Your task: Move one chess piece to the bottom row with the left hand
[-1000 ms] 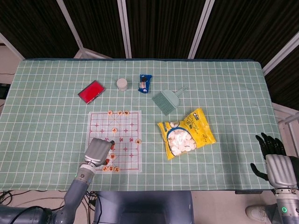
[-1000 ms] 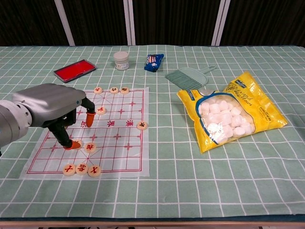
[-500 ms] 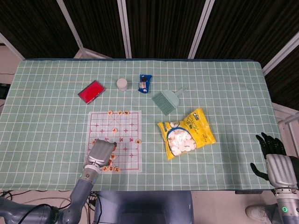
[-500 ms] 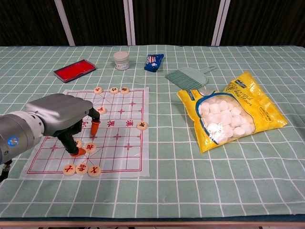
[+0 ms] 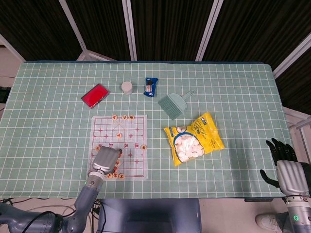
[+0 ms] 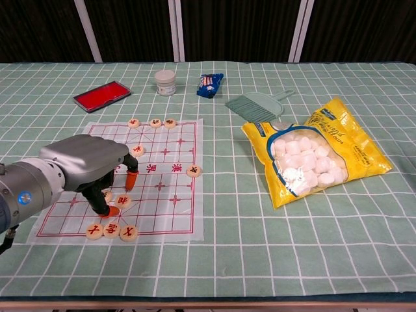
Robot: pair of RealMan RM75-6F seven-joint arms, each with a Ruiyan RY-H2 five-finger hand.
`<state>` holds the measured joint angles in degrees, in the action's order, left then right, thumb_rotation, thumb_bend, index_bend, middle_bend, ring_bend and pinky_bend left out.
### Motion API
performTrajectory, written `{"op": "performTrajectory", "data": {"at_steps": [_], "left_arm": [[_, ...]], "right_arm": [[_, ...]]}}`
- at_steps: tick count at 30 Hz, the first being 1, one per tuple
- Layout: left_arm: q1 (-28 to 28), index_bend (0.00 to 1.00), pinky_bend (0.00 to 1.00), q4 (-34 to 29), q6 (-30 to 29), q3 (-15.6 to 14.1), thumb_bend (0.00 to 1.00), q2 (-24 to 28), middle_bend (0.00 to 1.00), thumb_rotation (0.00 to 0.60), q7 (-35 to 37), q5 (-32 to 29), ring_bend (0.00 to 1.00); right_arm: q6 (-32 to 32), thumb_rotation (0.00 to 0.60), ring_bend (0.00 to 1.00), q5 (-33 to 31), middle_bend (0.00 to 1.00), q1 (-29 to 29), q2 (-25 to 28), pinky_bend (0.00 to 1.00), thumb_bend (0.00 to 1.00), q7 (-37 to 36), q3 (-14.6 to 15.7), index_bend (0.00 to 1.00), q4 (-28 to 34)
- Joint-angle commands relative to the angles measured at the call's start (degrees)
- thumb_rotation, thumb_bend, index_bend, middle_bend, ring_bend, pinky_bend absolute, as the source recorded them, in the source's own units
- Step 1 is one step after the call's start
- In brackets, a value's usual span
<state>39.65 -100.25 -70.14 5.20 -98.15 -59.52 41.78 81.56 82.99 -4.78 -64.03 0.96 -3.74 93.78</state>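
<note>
- Left hand is positioned low over the near-left part of the chess board, fingers curled down; an orange fingertip is set just beside a chess piece in the second row from the near edge. Whether the piece is pinched cannot be told.
- Three pieces are lined along the board's bottom row, three more along its far edge.
- Right hand is seen over the table's near-right corner, fingers spread, nothing held.
- Marshmallow bag is laid right of the board.
</note>
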Motion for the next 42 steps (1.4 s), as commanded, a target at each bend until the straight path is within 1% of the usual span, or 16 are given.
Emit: {"op": "performTrajectory", "data": {"at_steps": [1, 6, 11, 17, 21, 29, 36, 42], "left_arm": [[0.1, 0.44, 1.00, 0.0, 0.0, -0.1, 0.21, 0.0, 1.00, 0.600, 0.1, -0.2, 1.00], [0.5, 0.44, 1.00, 0.1, -0.2, -0.3, 0.21, -0.1, 1.00, 0.600, 0.3, -0.6, 1.00], [0.9, 0.45, 1.00, 0.5, -0.2, -0.7, 0.24, -0.4, 1.00, 0.600, 0.6, -1.0, 1.00], [1.2, 0.45, 1.00, 1.1, -0.4, -0.9, 0.24, -0.7, 1.00, 0.600, 1.1, -1.0, 1.00], [1.3, 0.47, 1.00, 1.5, -0.5, -1.1, 0.24, -1.0, 1.00, 0.600, 1.7, -0.6, 1.00], [1.3, 0.52, 1.00, 1.8, -0.9, -1.5, 0.29, -0.9, 1.00, 0.600, 2.8, 0.1, 1.00], [1.3, 0.53, 1.00, 1.7, -1.1, -1.5, 0.29, -0.8, 1.00, 0.600, 3.7, 0.9, 1.00], [1.3, 0.53, 1.00, 0.9, -1.5, -0.9, 0.29, -0.4, 1.00, 0.600, 5.1, 2.5, 1.00]], "right_arm": [[0.1, 0.600, 0.00, 0.2, 0.00, 0.0, 0.0, 0.00, 0.34, -0.3, 0.0, 0.00, -0.1], [0.2, 0.600, 0.00, 0.3, 0.00, 0.0, -0.1, 0.00, 0.34, -0.4, 0.1, 0.00, -0.2], [0.0, 0.600, 0.00, 0.0, 0.00, 0.0, 0.0, 0.00, 0.34, -0.8, 0.1, 0.00, 0.0], [0.0, 0.600, 0.00, 0.0, 0.00, 0.1, 0.2, 0.00, 0.34, -1.0, 0.1, 0.00, 0.3], [-0.2, 0.600, 0.00, -0.1, 0.00, 0.1, 0.1, 0.00, 0.34, -0.9, 0.1, 0.00, 0.3], [-0.2, 0.600, 0.00, -0.3, 0.00, 0.1, 0.1, 0.00, 0.34, -1.0, 0.1, 0.00, 0.5], [-0.2, 0.600, 0.00, -0.4, 0.00, 0.1, 0.2, 0.00, 0.34, -1.0, 0.0, 0.00, 0.7], [-0.2, 0.600, 0.00, -0.4, 0.00, 0.1, 0.2, 0.00, 0.34, -0.9, 0.1, 0.00, 0.6]]}}
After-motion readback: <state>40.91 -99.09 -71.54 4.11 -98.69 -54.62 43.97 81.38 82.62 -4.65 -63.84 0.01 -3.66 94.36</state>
